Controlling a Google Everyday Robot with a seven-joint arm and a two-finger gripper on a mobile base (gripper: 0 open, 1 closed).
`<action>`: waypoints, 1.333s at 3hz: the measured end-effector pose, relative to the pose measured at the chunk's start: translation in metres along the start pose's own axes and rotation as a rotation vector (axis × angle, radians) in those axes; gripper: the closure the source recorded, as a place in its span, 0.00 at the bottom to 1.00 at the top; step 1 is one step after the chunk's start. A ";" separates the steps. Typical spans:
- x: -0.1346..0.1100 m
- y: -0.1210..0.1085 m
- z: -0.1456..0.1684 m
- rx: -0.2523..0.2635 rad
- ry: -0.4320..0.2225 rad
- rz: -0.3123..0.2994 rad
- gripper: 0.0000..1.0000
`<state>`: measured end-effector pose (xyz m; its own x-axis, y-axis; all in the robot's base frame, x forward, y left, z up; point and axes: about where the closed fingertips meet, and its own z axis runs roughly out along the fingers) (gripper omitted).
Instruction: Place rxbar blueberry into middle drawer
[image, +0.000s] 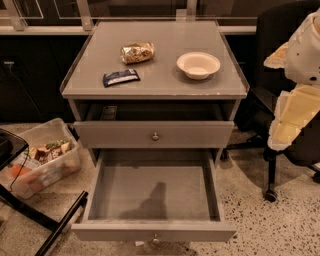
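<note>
Lying on the near left part of the desk (165, 82), the rxbar blueberry (121, 77) has not been picked up yet. It sits just nearer than the crumpled gold-brown foil packet (137, 52) and well left of the white bowl (198, 65). The middle drawer (207, 192) already stands pulled out toward the near side with its grey floor bare, while the drawer front above it (110, 135) is closed. I judge the opening step done, with the grasp, the carry and the drop all left to do. The gripper (292, 117) hangs at the right edge of the scene, beyond the desk's right side and well apart from the bar. It is wide open, and it does not hold the bar.
</note>
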<state>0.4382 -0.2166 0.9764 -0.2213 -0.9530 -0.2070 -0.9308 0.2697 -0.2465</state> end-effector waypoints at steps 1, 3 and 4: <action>0.000 0.000 0.000 0.000 0.000 0.000 0.00; -0.039 -0.013 0.010 -0.007 -0.104 0.060 0.00; -0.082 -0.034 0.029 -0.005 -0.198 0.166 0.00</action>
<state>0.4962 -0.1433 0.9742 -0.3101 -0.8500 -0.4258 -0.8881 0.4188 -0.1892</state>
